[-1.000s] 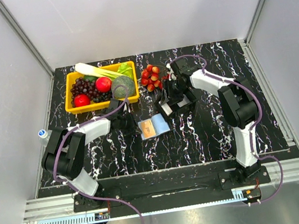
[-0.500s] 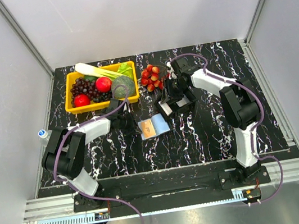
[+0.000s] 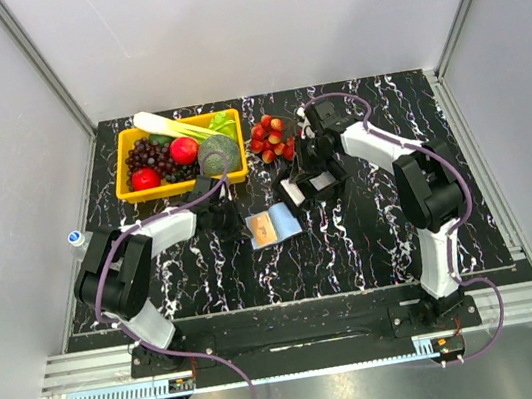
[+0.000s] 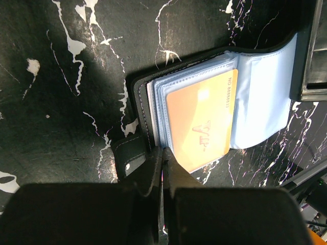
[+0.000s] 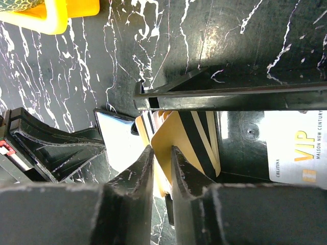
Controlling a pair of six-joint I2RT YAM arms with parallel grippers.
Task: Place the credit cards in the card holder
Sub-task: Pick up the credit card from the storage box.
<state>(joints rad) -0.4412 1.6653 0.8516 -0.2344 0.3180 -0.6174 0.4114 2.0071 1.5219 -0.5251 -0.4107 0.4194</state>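
The card holder (image 3: 273, 227) lies open on the table, black outside and light blue inside. In the left wrist view it (image 4: 265, 97) shows an orange VIP credit card (image 4: 202, 120) in a sleeve. My left gripper (image 3: 230, 219) is shut on the holder's near edge (image 4: 163, 152). My right gripper (image 3: 311, 159) hangs over a deeper black tray (image 3: 288, 193). In the right wrist view it (image 5: 161, 155) is shut on a gold credit card with black stripes (image 5: 190, 133), tilted up against several other cards. A white VIP card (image 5: 296, 153) lies flat in the tray.
A yellow basket (image 3: 169, 187) with fruit and vegetables stands at the back left. A pile of strawberries (image 3: 270, 138) lies beside it, just behind the tray. The tray's wall (image 5: 230, 93) crosses the right wrist view. A small bottle (image 3: 75, 238) sits at the table's left edge.
My right gripper has shifted a little toward the back, uncovering more of the black tray. The left arm and the card holder have not moved.
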